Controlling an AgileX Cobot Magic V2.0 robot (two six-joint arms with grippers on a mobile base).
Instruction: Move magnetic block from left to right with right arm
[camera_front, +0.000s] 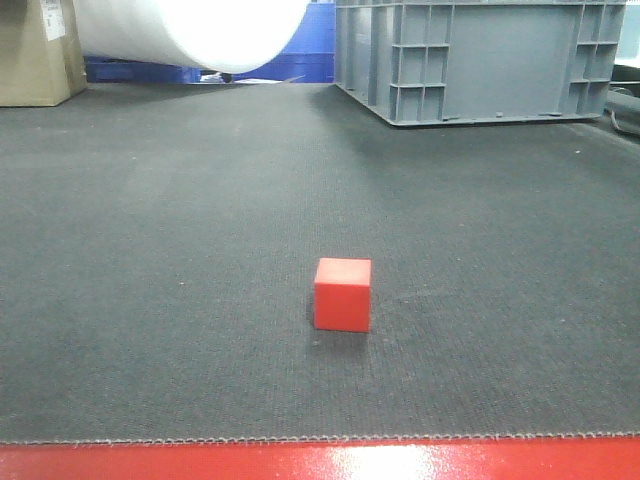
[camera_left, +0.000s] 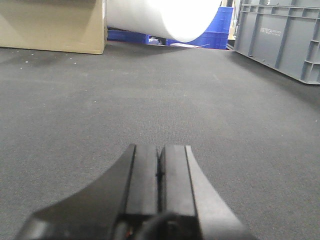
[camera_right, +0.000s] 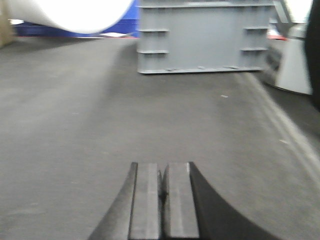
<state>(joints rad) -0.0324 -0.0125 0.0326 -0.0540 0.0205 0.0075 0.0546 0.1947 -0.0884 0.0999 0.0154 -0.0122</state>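
Right gripper (camera_right: 161, 200) is closed and empty, well above the tabletop (camera_front: 150, 250); left gripper (camera_left: 159, 175) likewise. Magnetic block (camera_front: 342, 294) rests alone, outside both wrist views, likely awaiting approach.

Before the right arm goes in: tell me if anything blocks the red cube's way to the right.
Nothing visible does. The red cube sits alone on the dark mat; the mat to its right is bare. The grey crate stands far behind.
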